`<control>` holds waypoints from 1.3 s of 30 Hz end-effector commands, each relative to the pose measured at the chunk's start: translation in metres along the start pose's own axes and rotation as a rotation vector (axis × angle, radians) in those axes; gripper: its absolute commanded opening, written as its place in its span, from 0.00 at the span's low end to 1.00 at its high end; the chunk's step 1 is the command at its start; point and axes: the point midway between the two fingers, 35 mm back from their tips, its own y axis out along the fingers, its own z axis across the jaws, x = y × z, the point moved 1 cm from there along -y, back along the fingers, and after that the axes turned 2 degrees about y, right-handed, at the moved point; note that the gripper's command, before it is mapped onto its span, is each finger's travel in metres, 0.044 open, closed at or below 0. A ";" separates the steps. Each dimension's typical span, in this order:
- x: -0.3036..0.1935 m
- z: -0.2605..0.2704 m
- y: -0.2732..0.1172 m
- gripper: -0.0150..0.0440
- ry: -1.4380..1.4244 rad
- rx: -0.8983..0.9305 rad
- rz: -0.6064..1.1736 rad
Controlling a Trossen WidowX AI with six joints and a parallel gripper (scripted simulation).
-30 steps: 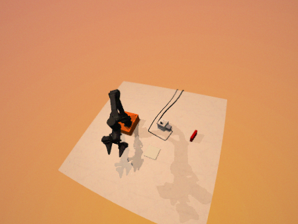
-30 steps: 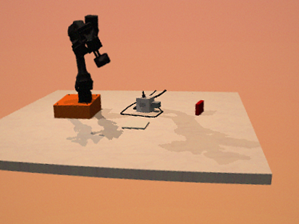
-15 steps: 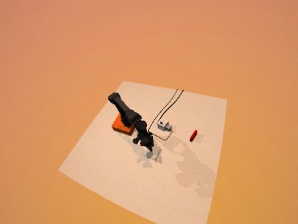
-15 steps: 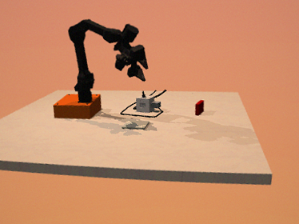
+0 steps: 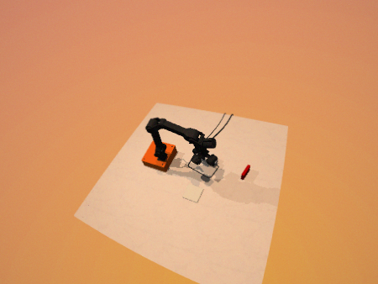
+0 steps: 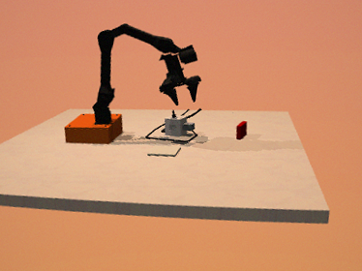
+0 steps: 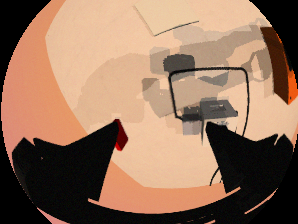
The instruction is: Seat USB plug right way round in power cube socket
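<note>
The grey power cube (image 6: 174,127) (image 7: 218,108) stands on the table inside a loop of black cable; the gripper hides it in the top view. A small dark plug (image 6: 174,115) stands up from the cube's top in the exterior view; how deep it sits and which way round it is are too small to tell. A darker block (image 6: 189,127) sticks out of the cube's side. My gripper (image 6: 185,103) (image 7: 164,125) is open and empty, pointing down above the cube. In the wrist view the cube lies by the right finger's tip, off the middle of the gap.
Black cable (image 5: 226,123) (image 6: 156,138) (image 7: 248,95) loops around the cube and runs to the back. A red block (image 5: 245,171) (image 6: 241,130) (image 7: 121,140) stands to the right. A thin pale square (image 5: 192,194) (image 7: 162,16) lies in front. The orange base (image 5: 153,159) (image 6: 91,129) is left.
</note>
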 end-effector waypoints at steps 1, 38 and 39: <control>-0.038 -0.062 0.006 1.00 -0.161 -0.194 -0.061; -0.044 -0.102 0.023 1.00 -0.248 -0.281 -0.109; -0.044 -0.103 0.024 1.00 -0.248 -0.281 -0.109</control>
